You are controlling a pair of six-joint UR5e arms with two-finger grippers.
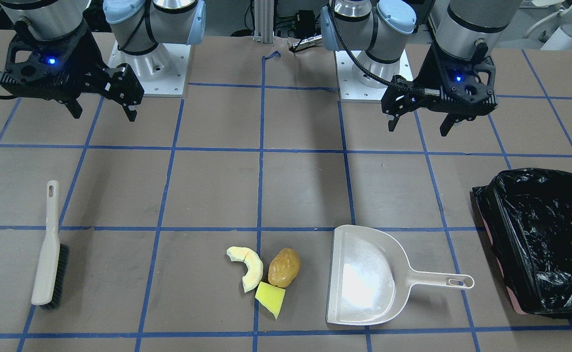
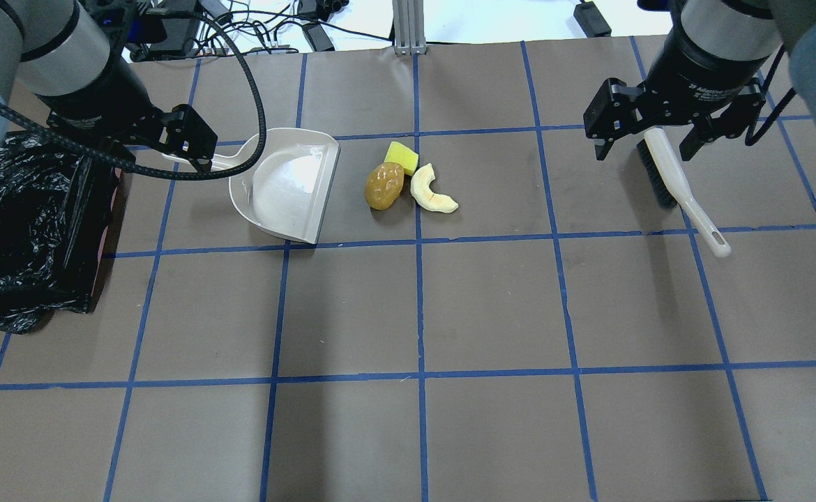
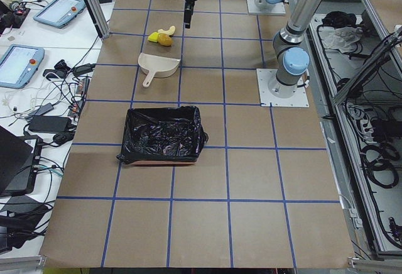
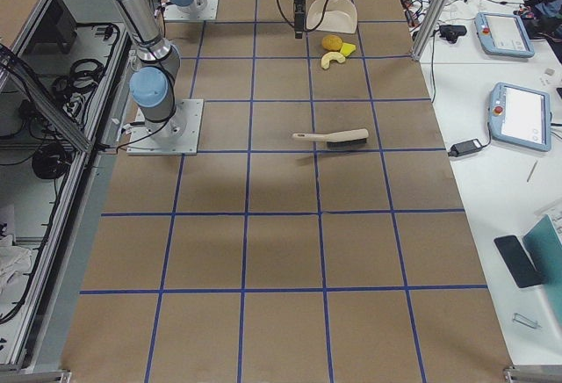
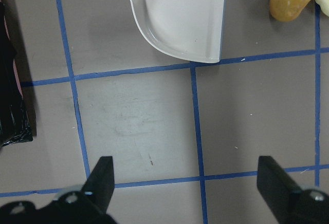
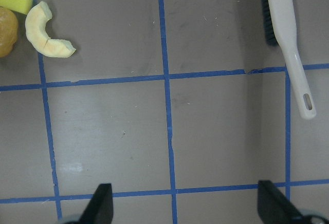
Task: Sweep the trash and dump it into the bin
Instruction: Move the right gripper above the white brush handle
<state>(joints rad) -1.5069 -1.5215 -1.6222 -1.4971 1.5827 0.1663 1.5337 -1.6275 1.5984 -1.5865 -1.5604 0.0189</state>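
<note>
Both hover raised: left tool (image 1: 419, 128) and right tool (image 1: 104, 115) point downward, jaws wide apart.

- The left arm (image 1: 472, 29) comes down from the upper right of the front-facing view, with its wrist turned so the tool points downward.
- The left gripper (image 1: 418, 128) has its two black fingers spread wide; in its own wrist view the tips stand at the lower left and lower right.
- The right arm (image 1: 41, 19) descends at the upper left of the front-facing view.
- The right gripper (image 1: 104, 116) also points down, its fingers parted wide.
- A blue light (image 1: 458, 77) glows on each wrist.
</note>
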